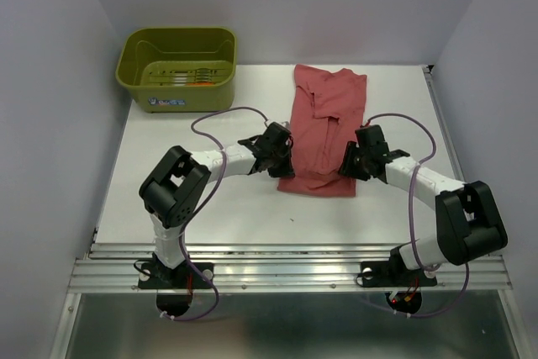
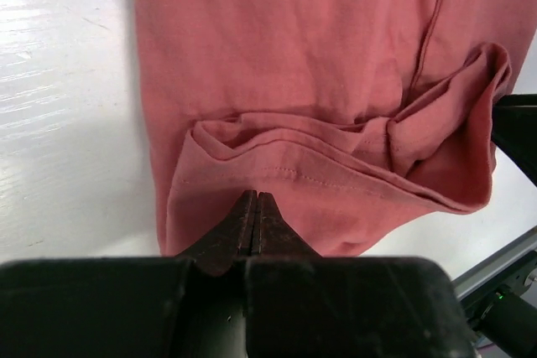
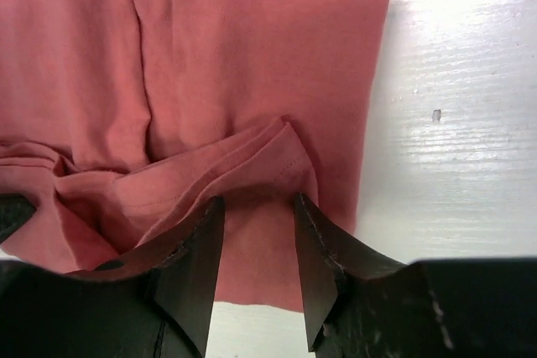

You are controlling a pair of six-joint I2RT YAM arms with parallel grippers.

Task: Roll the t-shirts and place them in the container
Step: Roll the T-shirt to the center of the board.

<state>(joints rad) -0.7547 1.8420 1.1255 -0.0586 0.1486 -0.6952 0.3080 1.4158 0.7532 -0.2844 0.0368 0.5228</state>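
**Both grippers at the near hem of the rose-red shirt**

Only the wrist cameras show the grips. In the left wrist view the left gripper (image 2: 254,200) is clamped, its fingers pressed flat together with no gap, pinching the turned-back near hem of the rose-red t-shirt (image 1: 328,115) at the stitched edge. In the right wrist view the right gripper (image 3: 256,203) is released: its fingers stand apart, straddling a bunched fold of the same hem, and the cloth lies between them without being squeezed. Each wrist view also catches a dark piece of the other gripper at its frame edge, across the rumpled hem.

The overhead camera hides the fingertips under the wrists, but it alone gives the layout. The two arms curve inward to the shirt's near end, the left at its near left corner and the right at its near right corner. The shirt is folded into a long strip that lies flat on the white table (image 1: 210,199) and runs straight away from the arms. Its far end is uneven, with a loose flap, and its near edge is lifted and creased. An olive-green basket (image 1: 134,81) sits well apart from the shirt, beyond it to the far left.
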